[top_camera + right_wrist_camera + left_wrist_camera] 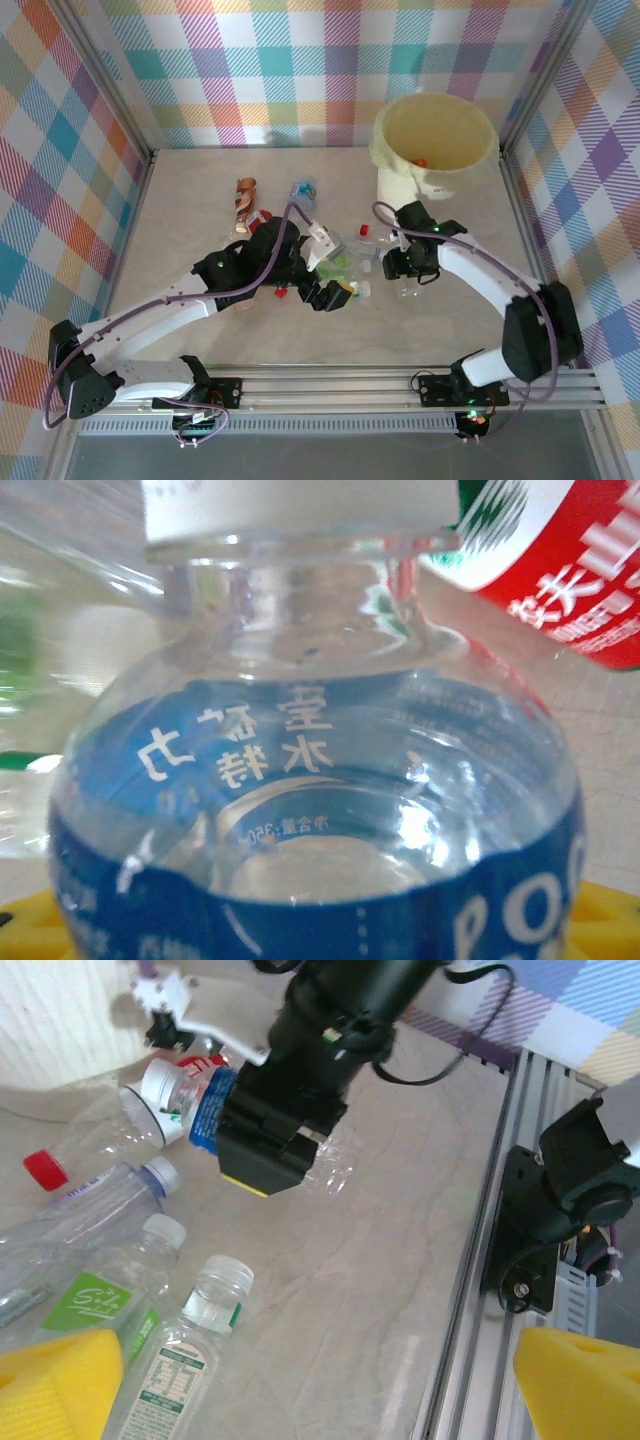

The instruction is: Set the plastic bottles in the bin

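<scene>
Blue-labelled bottle up against right wrist lens, base cut off; right hand's grip unclear, left hand wide.

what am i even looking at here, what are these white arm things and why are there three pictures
These are two white robot arms bolted to the near edge of a pale marbled table, each ending in a two-finger claw with yellow pads. The wide picture comes from a fixed camera above and behind them. The other two come from small cameras on each wrist, looking along that arm's own fingers.

On the table lies a scatter of small plastic drink bottles, and at the far right stands a large round cream-yellow bin with a bag liner.

The left gripper is wide open and holds nothing. The right gripper has its jaws around a clear bottle with a blue label, the one looming large in its close-up.
</scene>
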`<state>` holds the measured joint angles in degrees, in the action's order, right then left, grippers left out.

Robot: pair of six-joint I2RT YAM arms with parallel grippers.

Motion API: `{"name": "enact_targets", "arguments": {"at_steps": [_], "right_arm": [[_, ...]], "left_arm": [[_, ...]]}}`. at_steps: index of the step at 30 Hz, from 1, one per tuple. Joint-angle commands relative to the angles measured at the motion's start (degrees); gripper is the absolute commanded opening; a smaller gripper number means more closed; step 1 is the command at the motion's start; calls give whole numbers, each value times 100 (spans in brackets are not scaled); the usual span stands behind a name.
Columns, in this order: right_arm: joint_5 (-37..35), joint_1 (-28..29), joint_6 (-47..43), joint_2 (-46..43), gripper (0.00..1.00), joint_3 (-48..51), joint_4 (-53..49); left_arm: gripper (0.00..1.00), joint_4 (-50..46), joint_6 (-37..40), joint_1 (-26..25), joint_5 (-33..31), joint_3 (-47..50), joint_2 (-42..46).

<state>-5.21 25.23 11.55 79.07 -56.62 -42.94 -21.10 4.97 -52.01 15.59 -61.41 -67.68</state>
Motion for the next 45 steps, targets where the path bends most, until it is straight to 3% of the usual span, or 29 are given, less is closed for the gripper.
{"name": "enact_targets", "arguments": {"at_steps": [1, 9, 17, 31, 41, 45], "right_arm": [[373, 51, -17, -497, 64, -238, -130], [1271, 96, 32, -1240, 64, -1068, 66], [1640, 96, 23, -1183, 64, -2192, 534], [73, -100, -181, 368, 64, -4324, 867], [-970, -712, -282, 1567, 64, -5477, 520], [-868, -1107, -25, 1926, 64, -5662, 252]], "left_arm": [[100, 322, -177, 85, -206, 69, 324], [100, 775, -431, 221, -409, 277, 642], [100, 1566, -633, 298, -966, 831, 1373], [100, 1820, -611, 314, -1714, 1069, 1751], [100, 1703, -508, 309, -1595, 1019, 1649], [100, 1637, -481, 310, -1536, 965, 1576]]}}
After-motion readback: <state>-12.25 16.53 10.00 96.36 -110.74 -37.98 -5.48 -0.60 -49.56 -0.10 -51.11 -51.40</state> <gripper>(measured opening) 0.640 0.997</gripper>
